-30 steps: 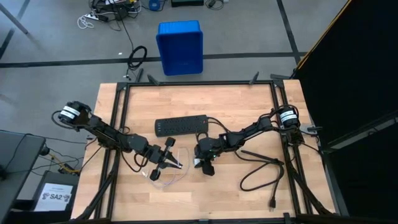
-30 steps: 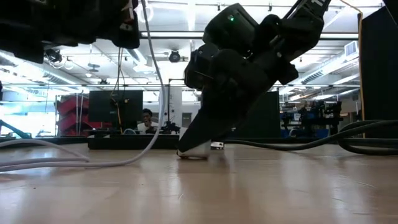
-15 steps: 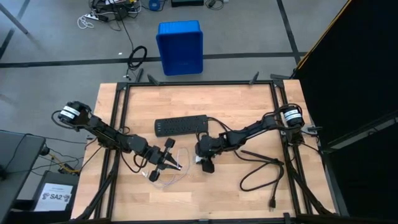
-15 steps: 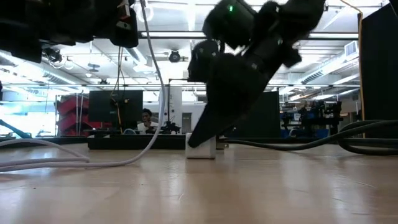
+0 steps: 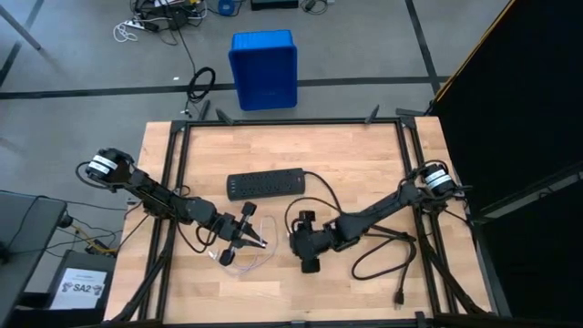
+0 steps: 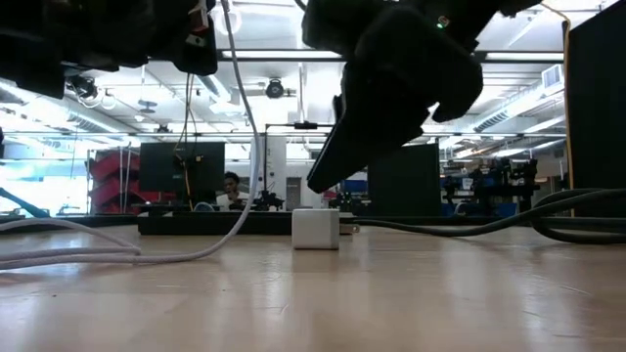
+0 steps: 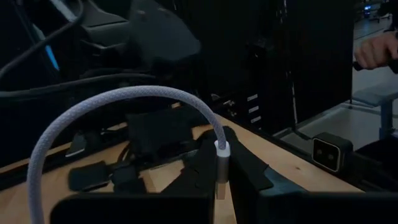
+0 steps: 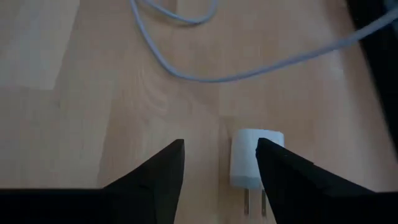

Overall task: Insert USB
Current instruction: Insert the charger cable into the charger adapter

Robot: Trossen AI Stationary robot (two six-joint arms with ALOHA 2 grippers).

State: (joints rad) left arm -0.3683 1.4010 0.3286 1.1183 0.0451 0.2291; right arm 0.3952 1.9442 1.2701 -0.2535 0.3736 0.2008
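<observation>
The USB [image 5: 248, 261] is a thin whitish-grey cable lying in a loose loop on the wood. Its plug end [image 7: 221, 169] rises to my left gripper [image 5: 258, 240], which is shut on it left of the table's middle. A small white cube adapter [image 6: 315, 228] lies on the table with its prongs [image 8: 255, 200] level. My right gripper [image 8: 220, 145] hangs open above and just behind the adapter [image 8: 252, 157], clear of it; its fingertip [image 6: 321, 182] shows above the cube in the low view. My left gripper pinches the USB's plug end [image 7: 221, 180] between its two fingers, just below the white collar where the cable starts. The fingers lie level and the plug stands upright between them. From there the cable [image 7: 124, 99] arches up and away, slack.
A black power strip [image 5: 264, 185] lies at the table's middle, toward the far side. Its thick black cord [image 5: 383, 251] loops over the right half. A blue bin [image 5: 264, 68] stands on the floor beyond the far edge. Bare wood lies along the near edge.
My right gripper has let go of the white adapter, which was tilted under its fingers and now lies flat on the table. The gripper has then risen clear and drawn toward the near edge, turning as it went.
</observation>
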